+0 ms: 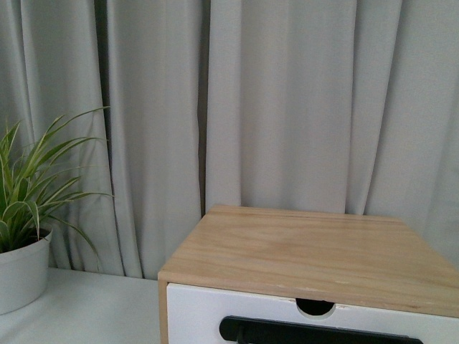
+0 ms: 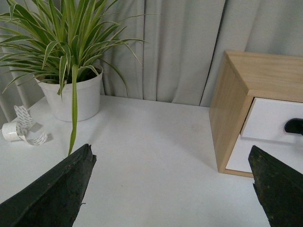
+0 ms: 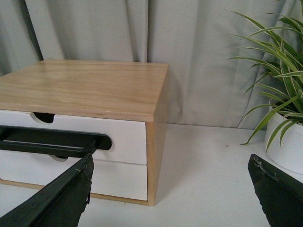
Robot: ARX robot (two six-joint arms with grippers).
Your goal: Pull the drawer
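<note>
The drawer shows at the bottom of the front view. Its white front has a half-round notch and a long black bar handle, and it sits flush in the light wood cabinet. Neither arm appears in the front view. In the right wrist view the drawer and its handle lie just past one fingertip of my open right gripper, apart from it. My left gripper is open over the white table. The drawer is off to one side of it, untouched.
A spider plant in a white pot stands left of the cabinet, and another white pot stands to its right. A roll of tape lies by the left pot. Grey curtains hang behind. A second white panel sits below the drawer.
</note>
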